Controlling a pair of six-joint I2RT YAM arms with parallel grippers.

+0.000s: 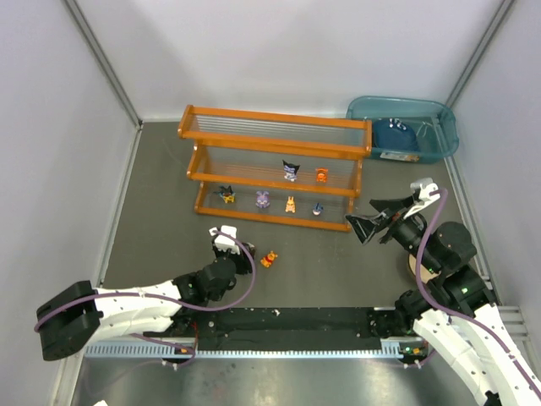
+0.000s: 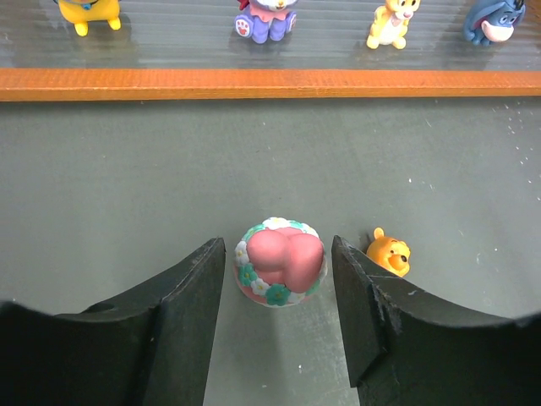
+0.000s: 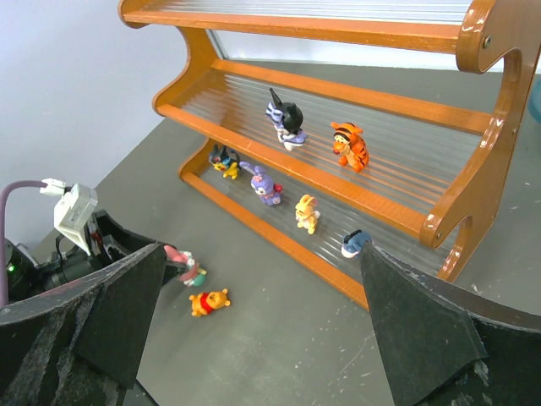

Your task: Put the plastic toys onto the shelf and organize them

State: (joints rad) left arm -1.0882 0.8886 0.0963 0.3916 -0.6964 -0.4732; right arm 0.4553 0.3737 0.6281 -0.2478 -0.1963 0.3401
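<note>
The orange shelf (image 1: 275,165) stands at the back of the table. Its middle tier holds a black-white toy (image 1: 291,170) and an orange toy (image 1: 321,175). Its bottom tier holds a yellow toy (image 2: 89,13), a purple toy (image 2: 266,19), a tan toy (image 2: 393,21) and a dark blue toy (image 2: 494,19). A pink-white toy (image 2: 279,264) sits on the table between the jaws of my open left gripper (image 2: 277,245), with a gap on each side. A yellow-orange toy (image 2: 389,254) lies just to its right. My right gripper (image 1: 372,222) is open and empty, right of the shelf.
A translucent teal bin (image 1: 439,135) with a blue item inside stands at the back right. Grey walls close in the table on the left, back and right. The shelf's front rail (image 2: 270,83) runs across ahead of the left gripper.
</note>
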